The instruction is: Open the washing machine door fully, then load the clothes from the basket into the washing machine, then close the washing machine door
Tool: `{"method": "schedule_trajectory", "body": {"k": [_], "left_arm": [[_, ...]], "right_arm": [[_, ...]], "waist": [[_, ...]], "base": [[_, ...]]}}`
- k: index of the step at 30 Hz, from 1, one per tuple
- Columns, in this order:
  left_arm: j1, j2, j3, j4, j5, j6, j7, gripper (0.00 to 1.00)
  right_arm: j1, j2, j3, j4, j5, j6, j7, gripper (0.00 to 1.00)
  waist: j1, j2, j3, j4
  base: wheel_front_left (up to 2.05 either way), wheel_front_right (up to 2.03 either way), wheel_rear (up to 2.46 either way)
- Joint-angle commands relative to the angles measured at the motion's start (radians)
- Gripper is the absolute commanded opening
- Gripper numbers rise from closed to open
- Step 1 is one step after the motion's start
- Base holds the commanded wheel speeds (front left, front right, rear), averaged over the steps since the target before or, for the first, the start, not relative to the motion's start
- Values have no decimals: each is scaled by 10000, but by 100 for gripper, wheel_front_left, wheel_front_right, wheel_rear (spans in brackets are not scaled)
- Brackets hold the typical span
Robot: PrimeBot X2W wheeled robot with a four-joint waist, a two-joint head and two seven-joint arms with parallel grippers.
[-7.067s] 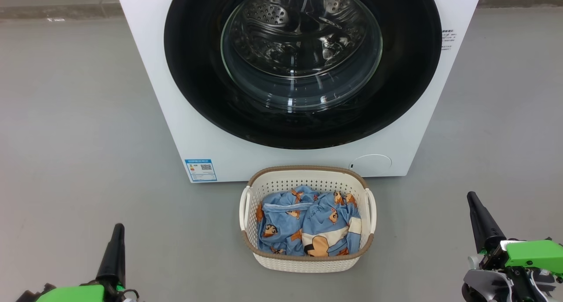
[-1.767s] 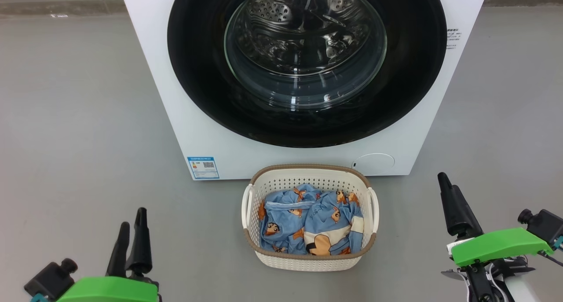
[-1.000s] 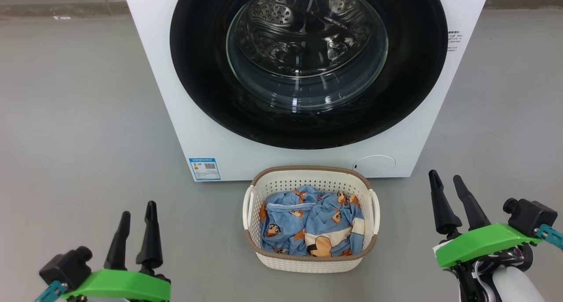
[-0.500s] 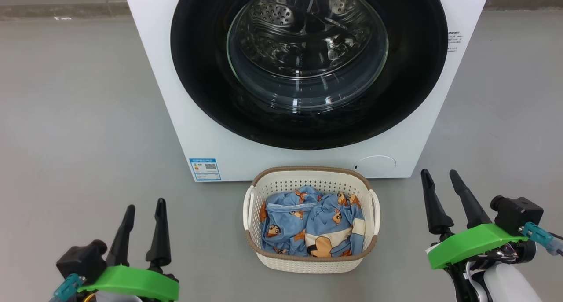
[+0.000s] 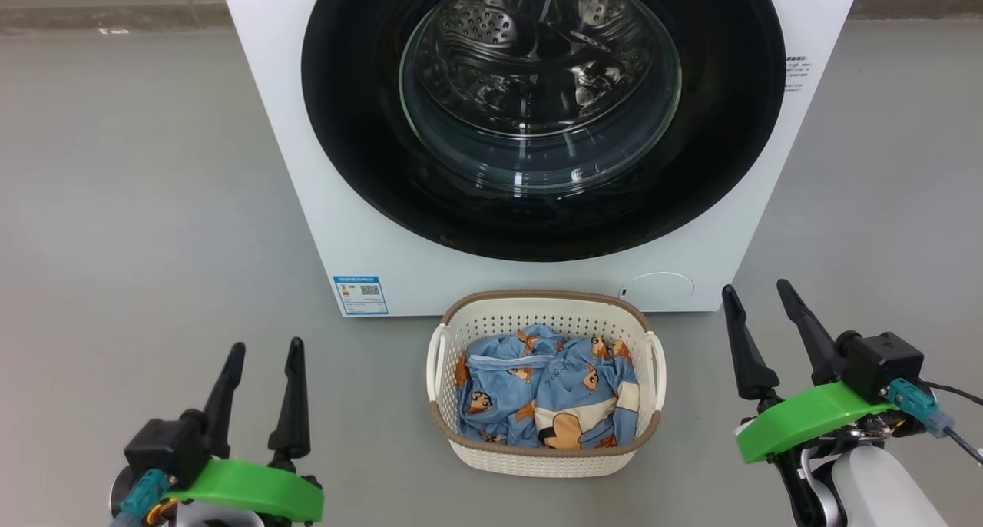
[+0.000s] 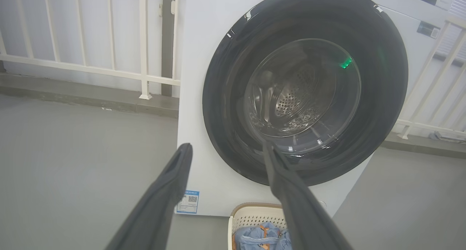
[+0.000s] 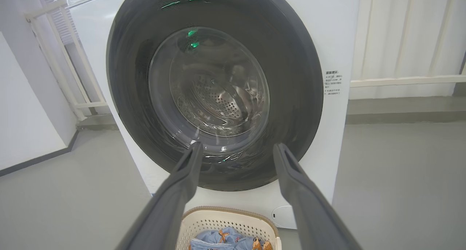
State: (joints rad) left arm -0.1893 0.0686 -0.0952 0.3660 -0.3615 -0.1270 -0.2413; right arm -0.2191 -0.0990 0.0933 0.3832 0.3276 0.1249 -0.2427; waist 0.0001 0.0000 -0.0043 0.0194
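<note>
Both arms are low and out front, one on each side of the basket (image 5: 537, 297), wrists roughly level w/ its near end in head view. My left gripper (image 5: 266, 345) sits lower left, fingers pointing up-view toward the washing machine (image 5: 307, 204) and leaning slightly right. Its jaws are spread apart w/ nothing btwn them. A green bracket (image 5: 246, 490) caps that wrist, w/ a black wrist cam (image 5: 165, 446) on its outer side.

My right gripper (image 5: 756, 286) is lower right and a bit higher in head view than the left. Its fingers lean left toward the machine, also spread wide and empty. The tips end near the machine's lower right corner but clear of it. Neither gripper touches anything.

The washing machine door (image 5: 729, 127) is shut flat vs the front panel, and thru its glass I see the steel drum (image 5: 537, 66). Both wrist views look along the fingers up at the door. It sits off to the right in left wrist view and about centred in right wrist view, fingertips short of it in both.

The basket stands on the grey floor (image 5: 138, 204) just in front of the machine, below the door, btwn my two arms and apart from each. The clothes (image 5: 545, 392) lie bunched inside it, below the rim. A blue label (image 5: 360, 294) is on the machine's lower left front, just left of the basket's far end.
</note>
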Motion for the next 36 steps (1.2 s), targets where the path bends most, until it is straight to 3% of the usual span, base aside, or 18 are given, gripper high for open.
{"method": "schedule_trajectory", "body": {"k": [1,36], "left_arm": [[-558,115,224,-171,345,-36,-200,100],[-405,156,393,-223,521,-31,-205,100]], "right_arm": [[-437,-89,273,-175,-376,58,-186,100],[-478,-183,535,30,-174,58,-191,100]], "waist": [[0,0,6,7],[0,0,-26,-17]], "base": [[0,0,0],[0,0,0]]}}
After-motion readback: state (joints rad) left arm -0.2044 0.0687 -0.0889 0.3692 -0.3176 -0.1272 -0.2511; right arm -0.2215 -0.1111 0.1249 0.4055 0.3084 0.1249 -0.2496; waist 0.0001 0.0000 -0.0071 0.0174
